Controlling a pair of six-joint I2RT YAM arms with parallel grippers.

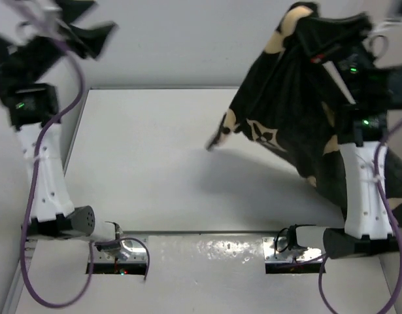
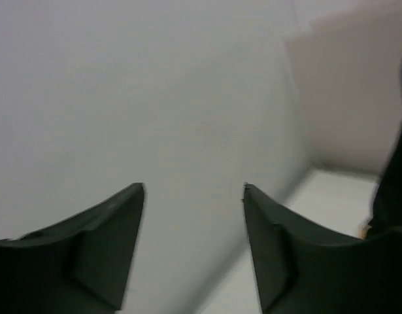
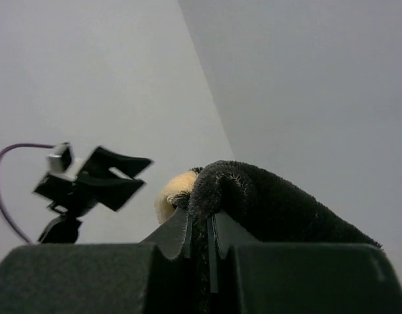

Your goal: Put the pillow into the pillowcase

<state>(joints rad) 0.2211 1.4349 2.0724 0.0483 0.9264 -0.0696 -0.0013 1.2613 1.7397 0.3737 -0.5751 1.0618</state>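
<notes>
The pillowcase (image 1: 289, 98), black velvety fabric with tan flower motifs, hangs in the air at the right, held by my right gripper, its lower corner (image 1: 217, 139) just above the table. My right gripper (image 1: 321, 55) is raised high and shut on a fold of the pillowcase (image 3: 253, 196); the fabric is pinched between the fingers (image 3: 174, 232). My left gripper (image 1: 89, 29) is raised at the far left, open and empty; in the left wrist view its fingers (image 2: 109, 222) stand apart over blank wall. The pillow is out of view.
The white table (image 1: 155, 170) lies below both arms, with its far edge (image 1: 161, 87) against a grey wall. Purple cables hang by each arm. Two cut-outs with electronics (image 1: 119, 252) sit at the near edge.
</notes>
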